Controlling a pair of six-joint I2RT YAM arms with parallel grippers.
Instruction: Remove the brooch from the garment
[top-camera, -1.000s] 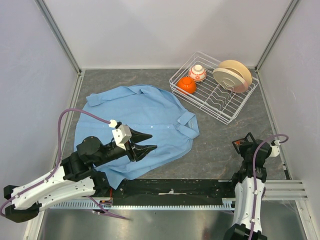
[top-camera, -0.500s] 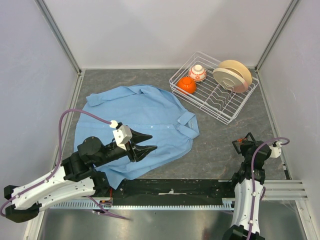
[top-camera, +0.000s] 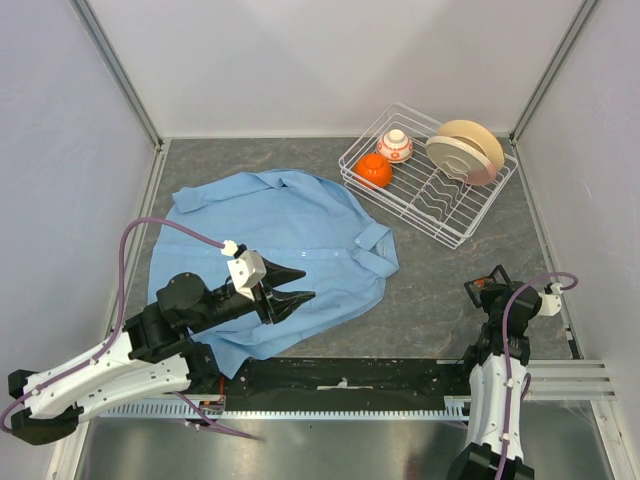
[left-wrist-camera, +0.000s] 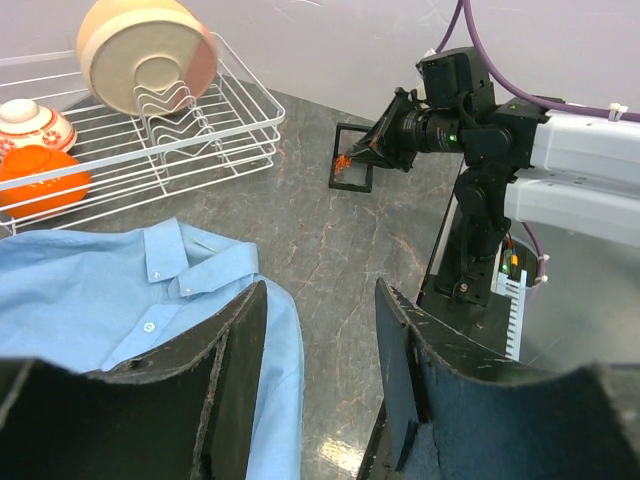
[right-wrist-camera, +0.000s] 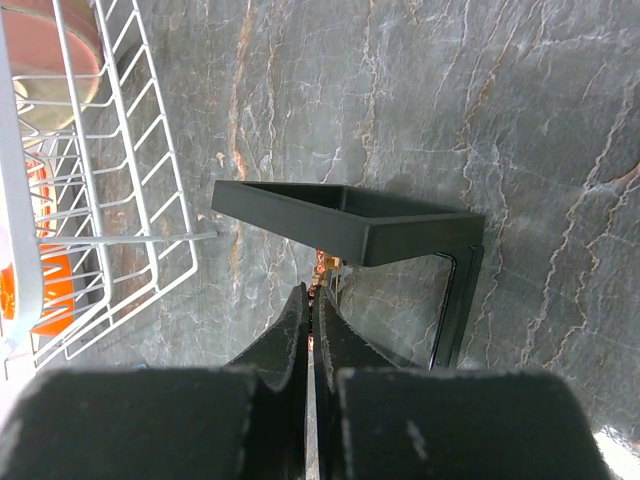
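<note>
While the right gripper (right-wrist-camera: 314, 290) pinches the brooch (right-wrist-camera: 322, 262) at the black tray (right-wrist-camera: 350, 215), the left gripper (top-camera: 297, 283) gapes over the garment (top-camera: 290, 225). A wire rack (top-camera: 435, 195) holds an orange bowl (top-camera: 374, 170) and two others.

A white wire rack (top-camera: 402, 207) holds an orange bowl (top-camera: 374, 170), patterned bowl (top-camera: 395, 146), tan bowl (top-camera: 465, 150)

— Is there any writing you can read in these views?
— None. You get a red pattern on the small bowl (top-camera: 395, 146), no letters; the garment (top-camera: 275, 235) is plain, and nothing else bears legible marks.
</note>
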